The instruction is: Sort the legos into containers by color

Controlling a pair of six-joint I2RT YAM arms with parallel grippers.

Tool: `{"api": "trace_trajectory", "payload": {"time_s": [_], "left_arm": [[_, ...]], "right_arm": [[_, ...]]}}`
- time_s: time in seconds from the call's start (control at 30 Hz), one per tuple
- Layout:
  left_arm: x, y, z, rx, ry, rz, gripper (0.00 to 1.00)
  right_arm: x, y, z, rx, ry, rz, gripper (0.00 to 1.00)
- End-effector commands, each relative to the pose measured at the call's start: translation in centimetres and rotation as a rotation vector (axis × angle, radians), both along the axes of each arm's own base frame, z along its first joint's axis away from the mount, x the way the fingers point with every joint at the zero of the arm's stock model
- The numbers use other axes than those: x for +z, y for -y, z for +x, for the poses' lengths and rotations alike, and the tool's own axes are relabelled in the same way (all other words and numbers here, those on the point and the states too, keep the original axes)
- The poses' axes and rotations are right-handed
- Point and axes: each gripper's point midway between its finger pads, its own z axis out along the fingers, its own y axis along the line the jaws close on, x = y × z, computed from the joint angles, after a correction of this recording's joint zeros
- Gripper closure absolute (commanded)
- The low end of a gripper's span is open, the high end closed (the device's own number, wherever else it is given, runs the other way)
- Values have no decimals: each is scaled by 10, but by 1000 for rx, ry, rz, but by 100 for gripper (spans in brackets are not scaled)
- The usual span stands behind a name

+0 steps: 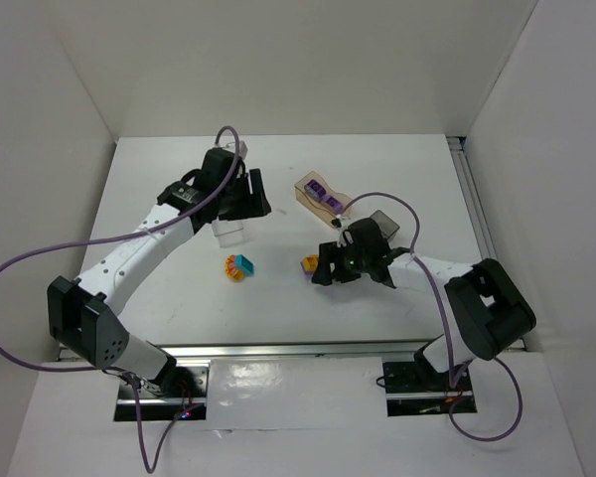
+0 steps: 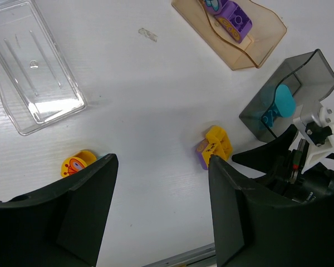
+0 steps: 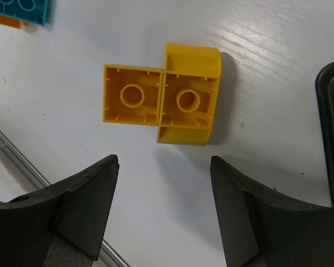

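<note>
An orange-yellow lego (image 3: 164, 97) lies on the table with its hollow underside towards the right wrist camera. My right gripper (image 3: 164, 211) is open and empty just short of it; in the top view the gripper (image 1: 328, 266) sits beside this lego (image 1: 309, 263). A teal and orange lego (image 1: 240, 266) lies to the left. The peach-tan tray (image 1: 308, 199) holds purple legos (image 2: 231, 16). The dark grey tray (image 2: 300, 72) holds a teal lego (image 2: 281, 103). The clear tray (image 2: 36, 67) is empty. My left gripper (image 1: 250, 199) is open and empty above the table beside the clear tray.
The right arm's body (image 2: 306, 167) lies close to the dark grey tray. White walls enclose the table at the back and both sides. A metal rail (image 1: 298, 350) runs along the near edge.
</note>
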Motion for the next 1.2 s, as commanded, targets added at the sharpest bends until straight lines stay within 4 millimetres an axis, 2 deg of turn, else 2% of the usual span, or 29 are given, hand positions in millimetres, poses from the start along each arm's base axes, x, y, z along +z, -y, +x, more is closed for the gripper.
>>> {"api": "trace_trajectory", "payload": {"time_s": [0.0,0.17,0.2,0.27,0.33,0.37,0.43,0.47,0.63,0.67,0.7,0.8,0.87,0.9,0.93,0.97,1.0,1.03,1.1,1.13,1.17], "left_arm": [[15,-3,7,1,48,-28,26],[16,-1,6,-6,46,-33,27],[12,1,7,-13,35,-35,27],[12,1,7,-13,35,-35,27],[12,1,7,-13,35,-35,27],[12,1,7,-13,35,-35,27],[12,1,7,-13,35,-35,27],[12,1,7,-13,35,-35,27],[12,1,7,-13,35,-35,27],[8,0,5,-13,27,-31,27],[8,0,5,-13,27,-31,27],[14,6,6,-55,77,-58,26],[17,11,4,-105,110,-101,25],[9,14,-1,-134,106,-112,25],[13,19,-3,-171,127,-128,23],[17,28,-7,-244,143,-149,21],[14,32,-8,-276,134,-151,15],[12,36,-11,-307,135,-161,14],[22,51,-15,-395,200,-232,8],[7,56,-27,-422,181,-265,6],[11,62,-34,-452,192,-319,4]], "right_arm": [[20,-7,22,21,83,51,26],[23,-7,34,6,103,81,30],[14,-7,33,5,80,70,31],[18,-12,38,16,89,85,33],[10,-13,37,29,77,80,34],[17,-18,38,49,88,106,34],[8,-18,38,49,70,98,37],[10,-20,39,56,77,108,38],[7,-23,40,51,64,123,50],[7,-23,40,51,64,123,57],[11,-24,45,44,78,123,60],[11,-23,42,38,61,100,70],[27,-23,42,39,94,116,73],[32,-23,41,39,101,120,73],[50,-24,41,49,141,147,73],[55,-23,39,49,146,149,73],[60,-20,37,54,147,150,73],[70,-20,33,66,160,167,73],[77,-15,33,67,147,163,73],[82,-15,34,67,145,162,73],[89,-14,32,74,166,164,73]]}}
